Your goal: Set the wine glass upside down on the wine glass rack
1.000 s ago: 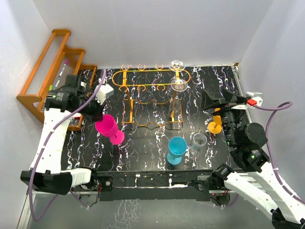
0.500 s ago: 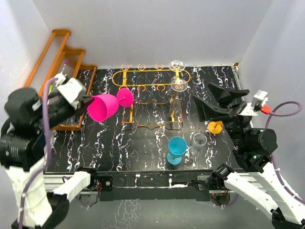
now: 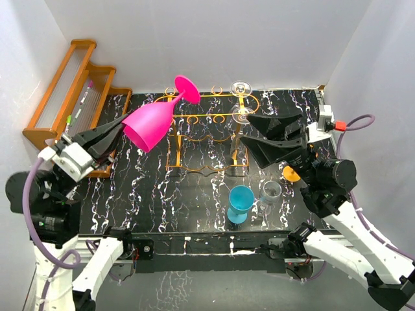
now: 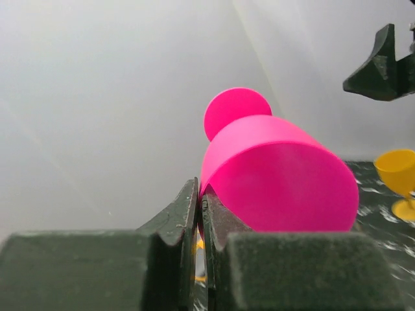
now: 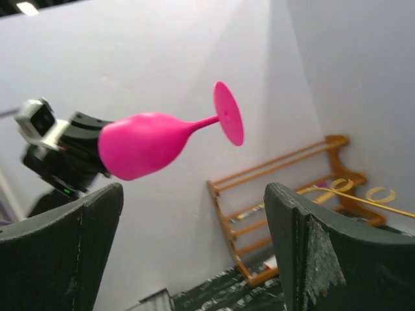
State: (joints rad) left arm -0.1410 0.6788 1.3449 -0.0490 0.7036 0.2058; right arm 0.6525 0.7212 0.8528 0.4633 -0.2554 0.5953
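Note:
My left gripper [image 3: 120, 128] is shut on the rim of a pink wine glass [image 3: 150, 123] and holds it high in the air, tilted, foot [image 3: 187, 89] towards the back. In the left wrist view the pink glass [image 4: 279, 172] fills the middle, its rim pinched at my left gripper [image 4: 200, 197]. The right wrist view shows the same glass [image 5: 146, 144]. The orange-gold wire wine glass rack [image 3: 207, 126] stands at the back middle, with a clear glass [image 3: 241, 100] hanging upside down on its right end. My right gripper [image 3: 269, 133] is raised, wide open and empty [image 5: 194, 220].
A brown wooden stepped rack [image 3: 74, 91] leans at the back left. A blue glass [image 3: 240, 202], a small grey cup [image 3: 270, 191] and an orange glass [image 3: 292, 172] stand on the black marbled table [image 3: 194, 201] at the front right.
My left arm has lifted the pink glass higher and tipped it, foot now over the wire rack's back left. My right gripper has risen and swung left over the table.

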